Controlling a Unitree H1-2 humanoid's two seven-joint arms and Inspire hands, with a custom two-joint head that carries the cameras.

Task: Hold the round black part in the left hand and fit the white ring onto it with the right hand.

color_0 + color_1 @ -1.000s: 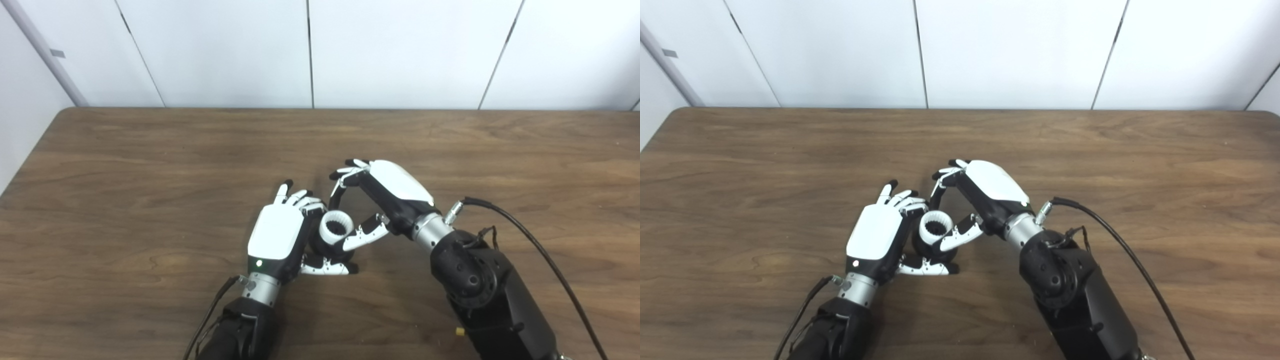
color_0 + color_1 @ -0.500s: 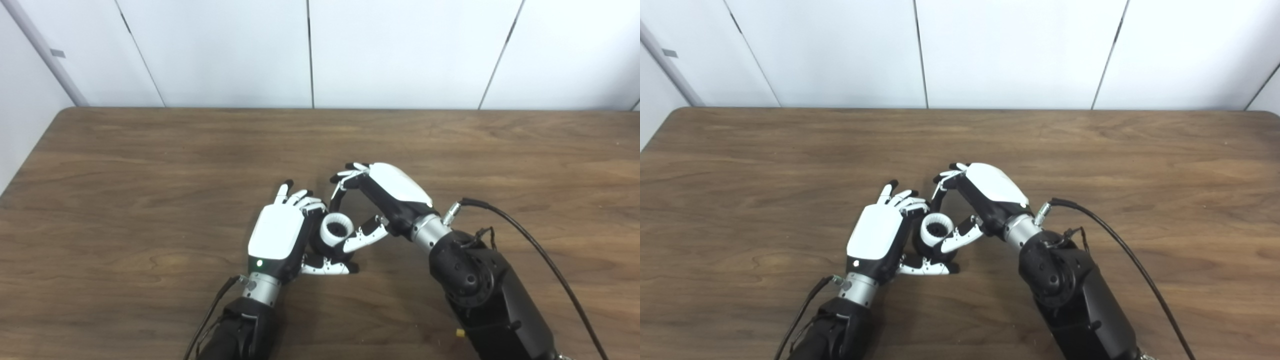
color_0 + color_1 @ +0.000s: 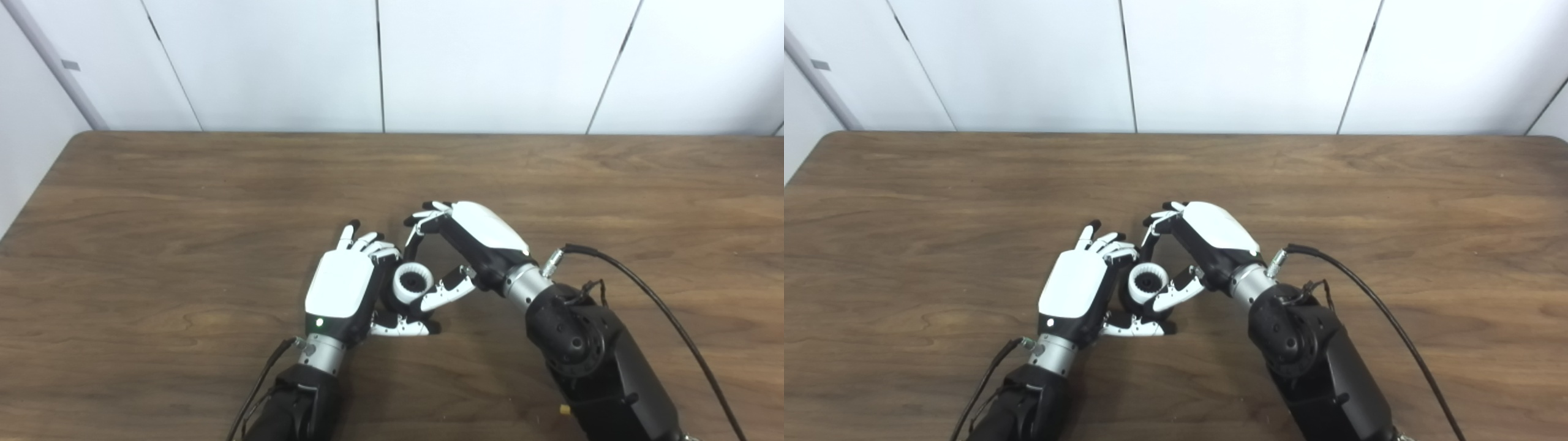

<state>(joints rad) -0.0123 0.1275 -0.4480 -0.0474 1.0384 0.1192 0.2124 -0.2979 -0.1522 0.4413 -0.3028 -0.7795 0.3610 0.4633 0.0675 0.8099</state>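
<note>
White ring (image 3: 412,283) sits on top of the round black part (image 3: 392,300), which the left hand (image 3: 343,291) cups above the brown worktop (image 3: 184,214). Right hand (image 3: 474,239) pinches the ring; it still sits high, pushing down remaining.

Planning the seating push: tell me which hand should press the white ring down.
Right. The right hand is at the white ring, thumb against its rim. The left hand wraps the round black part under the ring, so it likely should just hold.
</note>
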